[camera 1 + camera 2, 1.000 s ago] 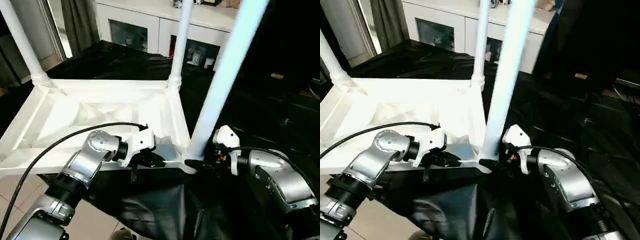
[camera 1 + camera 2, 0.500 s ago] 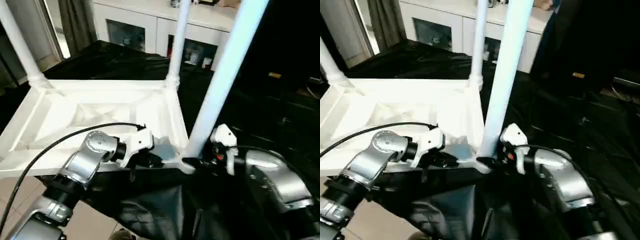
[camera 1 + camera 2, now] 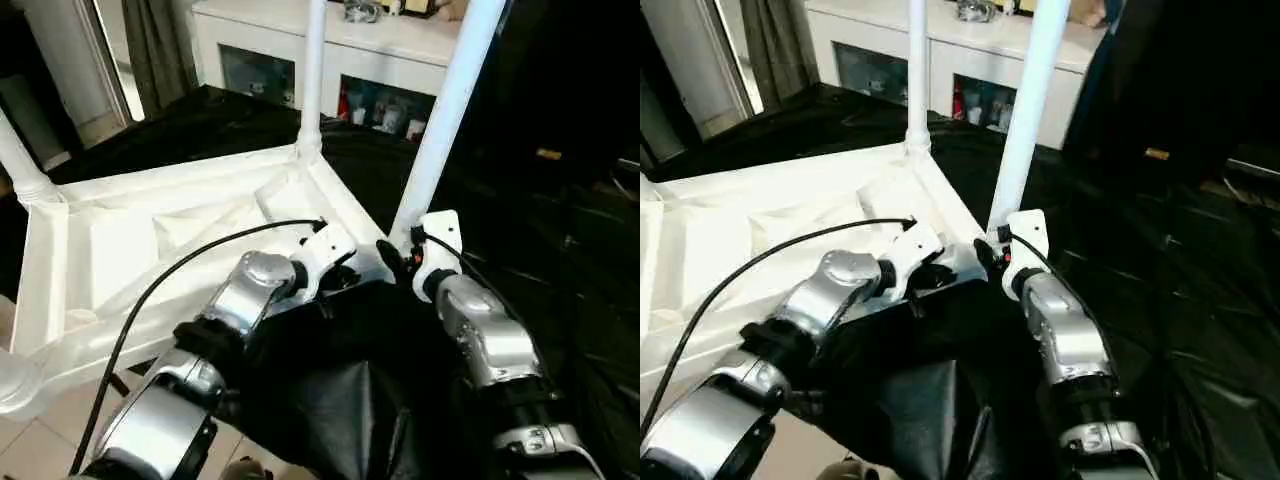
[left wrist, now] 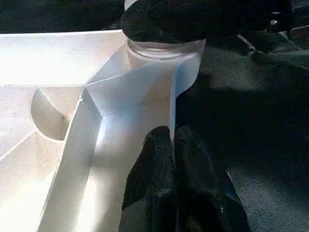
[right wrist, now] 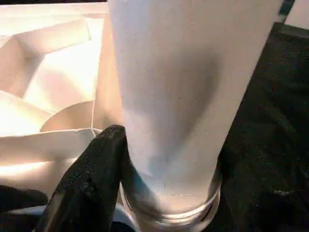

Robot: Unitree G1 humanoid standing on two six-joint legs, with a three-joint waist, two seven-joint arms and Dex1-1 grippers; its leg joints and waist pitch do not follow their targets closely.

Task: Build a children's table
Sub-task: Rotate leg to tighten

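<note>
The children's table lies upside down, its ribbed white tabletop (image 3: 120, 240) turned at an angle on black cloth. Three white legs stand up from corner sockets: one at the far corner (image 3: 312, 70), one at the left (image 3: 18, 160), and one at the near right corner (image 3: 445, 110). My right gripper (image 3: 392, 255) is shut on the base of that near right leg; one finger (image 5: 96, 164) presses against the tube just above the socket. My left gripper (image 3: 345, 275) is shut on the tabletop's rim (image 4: 145, 96) beside the same corner.
A white glass-door cabinet (image 3: 260, 60) stands behind the table. Crumpled black cloth (image 3: 330, 400) covers the surface under both forearms and stretches off to the right. Pale floor (image 3: 30, 445) shows at the lower left.
The tabletop has turned, its near right corner swinging away from me with both grippers on it. My right gripper's jaws have narrowed onto the leg.
</note>
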